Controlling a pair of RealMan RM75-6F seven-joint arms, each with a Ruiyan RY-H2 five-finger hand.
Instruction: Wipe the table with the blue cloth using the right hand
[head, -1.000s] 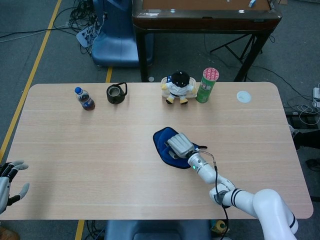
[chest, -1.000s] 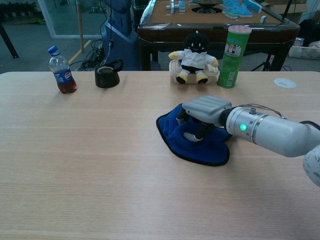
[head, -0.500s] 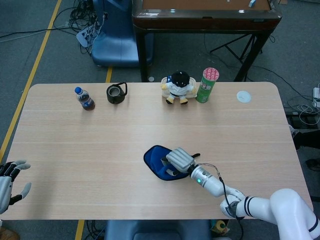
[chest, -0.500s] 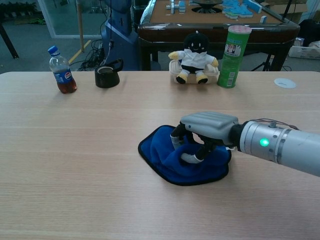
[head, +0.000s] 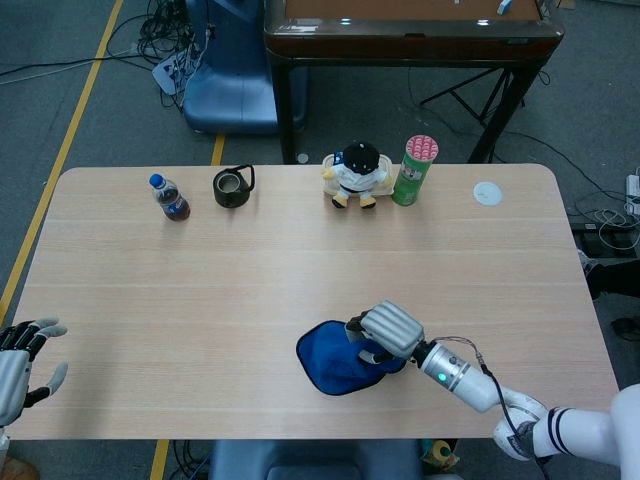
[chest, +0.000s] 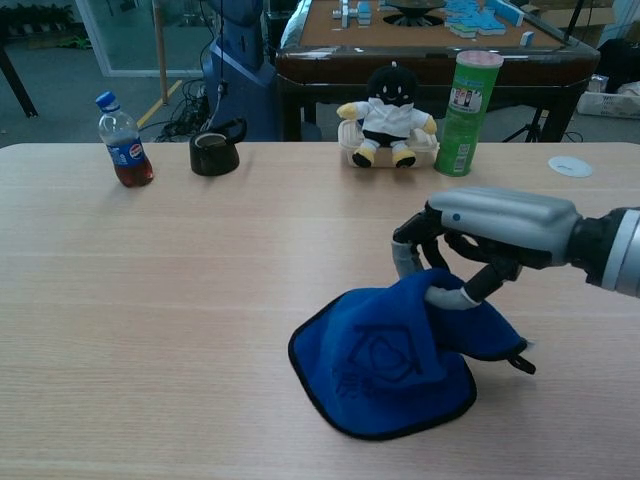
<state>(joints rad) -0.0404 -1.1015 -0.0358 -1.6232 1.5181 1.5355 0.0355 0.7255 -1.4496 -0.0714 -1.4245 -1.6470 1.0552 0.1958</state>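
Note:
The blue cloth (head: 337, 365) (chest: 390, 360) lies near the table's front edge, its right side bunched up and lifted. My right hand (head: 388, 330) (chest: 475, 240) holds that bunched part between its curled fingers, a little above the tabletop. The left part of the cloth spreads flat on the wood. My left hand (head: 18, 362) hangs off the table's front left corner with fingers spread and nothing in it; the chest view does not show it.
Along the far edge stand a cola bottle (head: 169, 197), a black mug (head: 232, 187), a plush doll (head: 358, 173), a green can (head: 414, 170) and a white disc (head: 487, 193). A dark table (head: 410, 35) stands behind.
My right hand has dragged the cloth from the table's middle toward the front edge, then lifted its right side off the wood. The left hand has barely moved.

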